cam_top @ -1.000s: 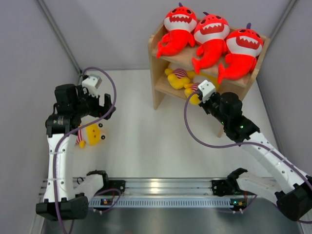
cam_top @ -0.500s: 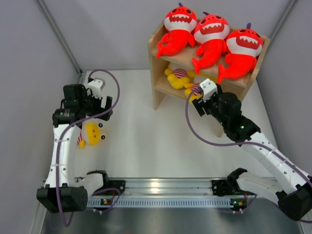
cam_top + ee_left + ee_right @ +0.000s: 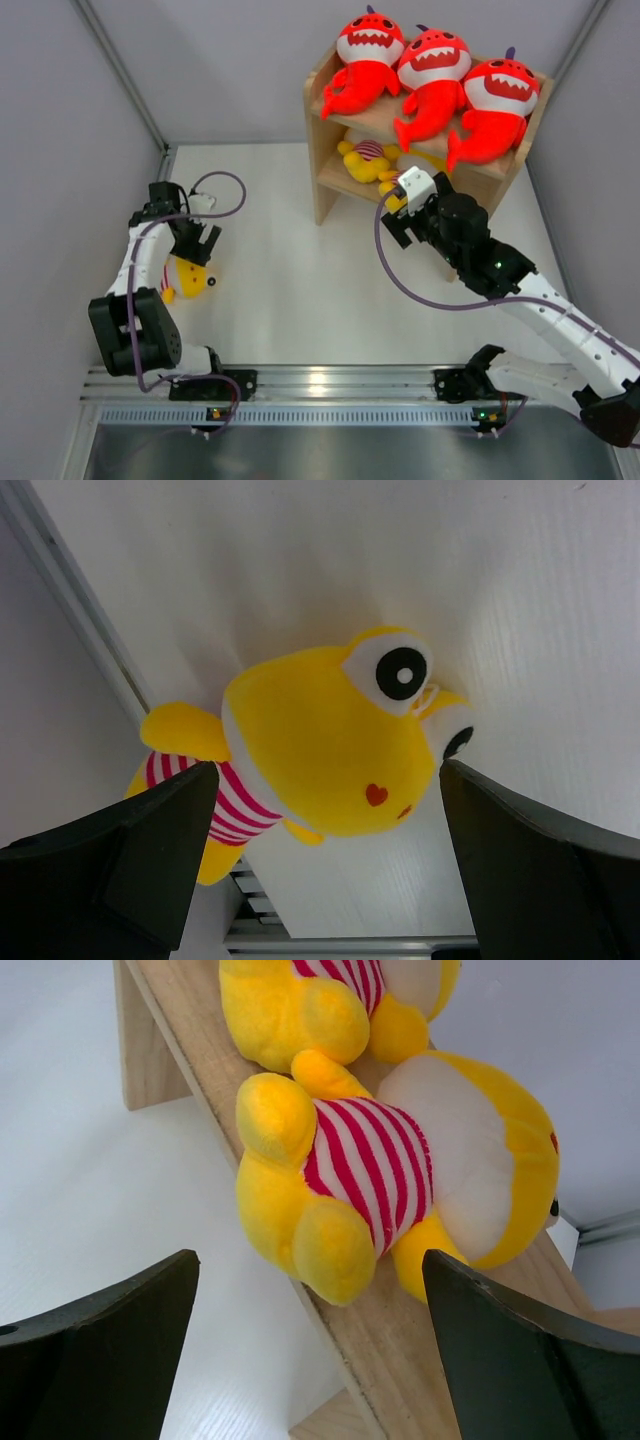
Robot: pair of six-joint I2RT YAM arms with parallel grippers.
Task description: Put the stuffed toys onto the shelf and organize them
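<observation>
Left gripper (image 3: pixel 197 243): jaws wide open, one finger on each side of the loose yellow plush (image 3: pixel 325 750). I see no contact. The plush is soft and rounded, with fuzzy yellow fabric, a red-and-white striped shirt, bulging white eyes and a small red heart on the cheek. It lies on the smooth white desk (image 3: pixel 290 270), close to the left wall (image 3: pixel 60 180), so room is tight on that side. To the right the desk is open up to the shelf (image 3: pixel 322 190).

Right gripper (image 3: pixel 393 222): jaws wide open, holding nothing, just off the front edge of the lower board. Near plush (image 3: pixel 390 1160) and far plush (image 3: pixel 310 1000) lie there touching; the near one's legs reach the edge.

The shelf is at the far right: light plain wood, flat boards, square edges. Three red-orange sharks (image 3: pixel 432 75) sit side by side on the top board, tails hanging over its front.
</observation>
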